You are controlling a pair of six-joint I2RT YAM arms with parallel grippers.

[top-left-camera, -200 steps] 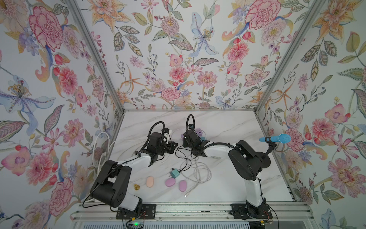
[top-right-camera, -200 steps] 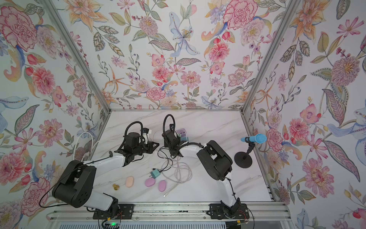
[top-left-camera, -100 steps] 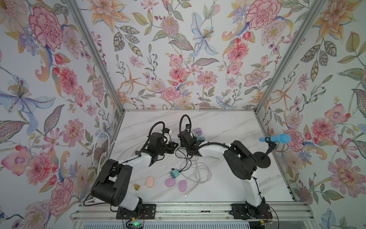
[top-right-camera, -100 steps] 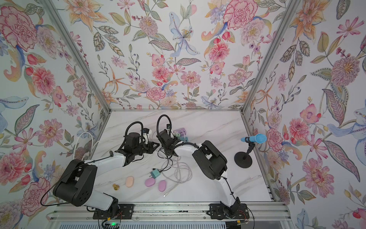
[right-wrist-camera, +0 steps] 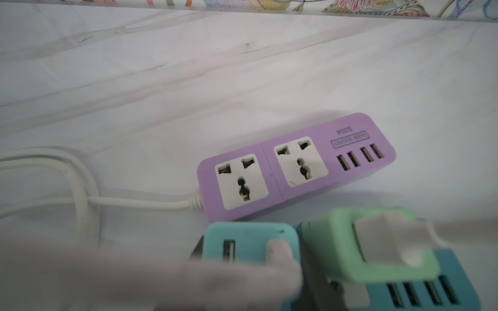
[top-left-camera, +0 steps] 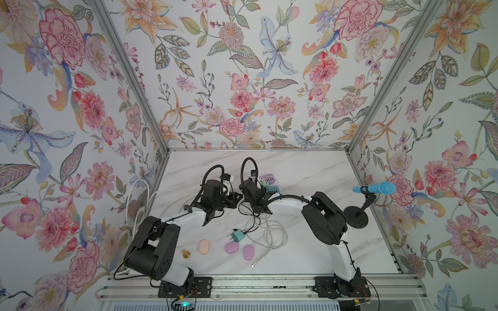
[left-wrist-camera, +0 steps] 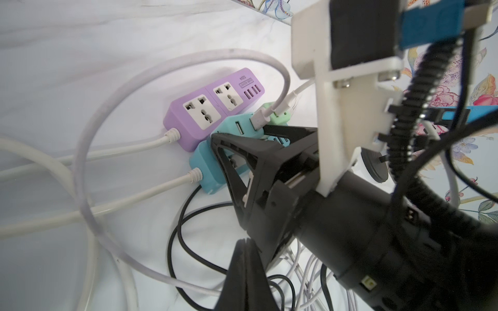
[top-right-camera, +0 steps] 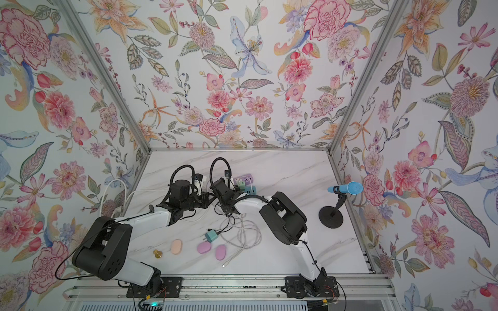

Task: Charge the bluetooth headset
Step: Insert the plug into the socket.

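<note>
— How many of each?
— You've two: purple strip (right-wrist-camera: 296, 164), teal strip (left-wrist-camera: 207, 175) just beside it. Three pods (top-left-camera: 231, 247), well apart from the purple strip; which is the headset, can't tell.
— Jaws?
— Your left gripper (left-wrist-camera: 242, 258): pressed together. Your right gripper (left-wrist-camera: 241, 133): part-spread astride the adapter (right-wrist-camera: 250, 237) near the purple strip; grip unclear.
</note>
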